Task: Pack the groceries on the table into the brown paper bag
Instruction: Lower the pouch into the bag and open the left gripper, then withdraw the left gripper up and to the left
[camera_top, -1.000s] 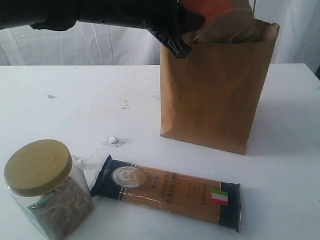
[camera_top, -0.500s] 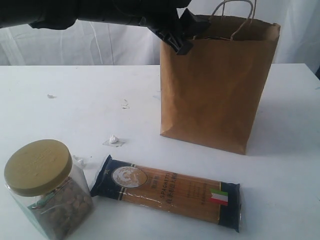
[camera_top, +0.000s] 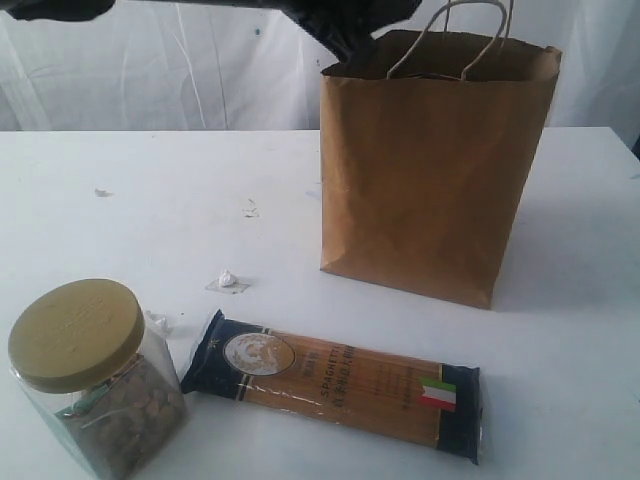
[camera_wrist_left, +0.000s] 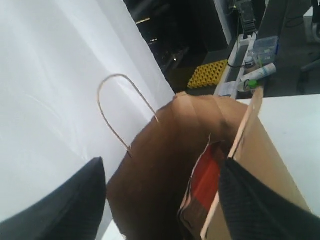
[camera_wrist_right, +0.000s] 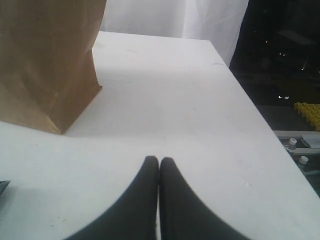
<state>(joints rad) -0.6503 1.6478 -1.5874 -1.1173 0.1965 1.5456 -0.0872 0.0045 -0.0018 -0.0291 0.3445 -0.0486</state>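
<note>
Left gripper (camera_wrist_left: 162, 164) hangs spread and empty over the upright brown paper bag (camera_top: 430, 170); the pouch (camera_wrist_left: 206, 182) lies inside. Right gripper (camera_wrist_right: 159, 161) is pressed together. Jar (camera_top: 95, 375) and spaghetti pack (camera_top: 335, 385) rest on the table (camera_top: 150, 230).

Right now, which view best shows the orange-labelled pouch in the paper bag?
The left wrist view: it looks into the open paper bag, where the pouch shows its orange label. The exterior view shows only the bag's outside, the right wrist view only its lower corner; neither shows the pouch.
</note>
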